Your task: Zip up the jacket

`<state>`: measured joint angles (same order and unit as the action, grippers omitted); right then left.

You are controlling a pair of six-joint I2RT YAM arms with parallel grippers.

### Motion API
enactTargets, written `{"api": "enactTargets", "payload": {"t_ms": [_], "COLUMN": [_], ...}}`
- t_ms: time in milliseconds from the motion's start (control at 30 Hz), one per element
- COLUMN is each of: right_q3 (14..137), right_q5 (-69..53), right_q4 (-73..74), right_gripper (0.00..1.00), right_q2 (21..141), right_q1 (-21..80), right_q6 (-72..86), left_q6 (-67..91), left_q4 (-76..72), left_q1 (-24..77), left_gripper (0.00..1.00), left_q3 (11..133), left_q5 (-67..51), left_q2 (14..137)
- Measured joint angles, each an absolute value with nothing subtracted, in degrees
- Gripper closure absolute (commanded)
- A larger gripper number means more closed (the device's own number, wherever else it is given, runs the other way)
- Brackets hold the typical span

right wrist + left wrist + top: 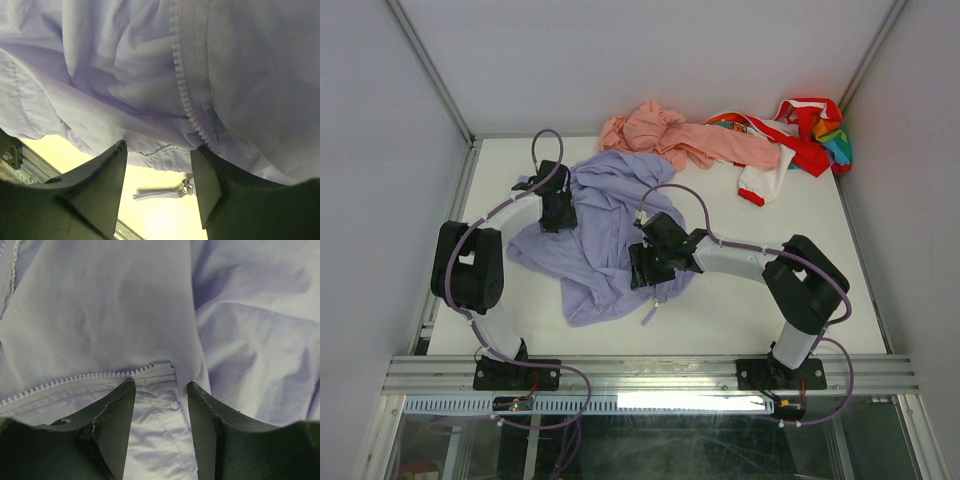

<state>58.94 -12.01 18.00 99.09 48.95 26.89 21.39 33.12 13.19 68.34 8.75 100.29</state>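
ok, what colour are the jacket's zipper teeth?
The zipper teeth are white, against the lavender jacket; clearest in the right wrist view.

Close in at the left hand [161, 384], the jacket [125, 305] overruns every edge. Cloth fills the gap between the fingers, but I cannot tell whether it is pinched. The zipper teeth [75, 378] run off the edge to the left of the hand and disappear under a fold just past the fingertips. At the right hand [159, 146], a second row of teeth [182, 85] goes behind the right finger, its far end cut off; the grip there is just as unclear. Under that gap, on the table [160, 220], is the jacket's zipper pull with its cord-like tab.
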Motion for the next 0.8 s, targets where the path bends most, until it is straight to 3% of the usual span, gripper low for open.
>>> {"api": "enactTargets", "payload": {"t_ms": [467,633,800], "right_q3": [59.3,59.5,59.5], "right_q5": [-12.0,-12.0,-12.0], "right_q4": [18.0,18.0,17.9], "right_gripper": [0.43,0.43,0.43], "right_q2": [99.7,99.9,100.0], "right_q1": [48.9,48.9,48.9], "right_q6": [26.9,26.9,26.9], "left_q6": [20.1,20.1,20.1], "left_q4": [33.6,33.4,33.6], "left_q1": [13.2,12.6,11.0], "left_gripper": [0.57,0.49,0.47], "left_q3": [68.3,66.7,63.9], "left_q5": [12.1,12.4,11.8], "left_q2": [102.1,101.9,100.3]}}
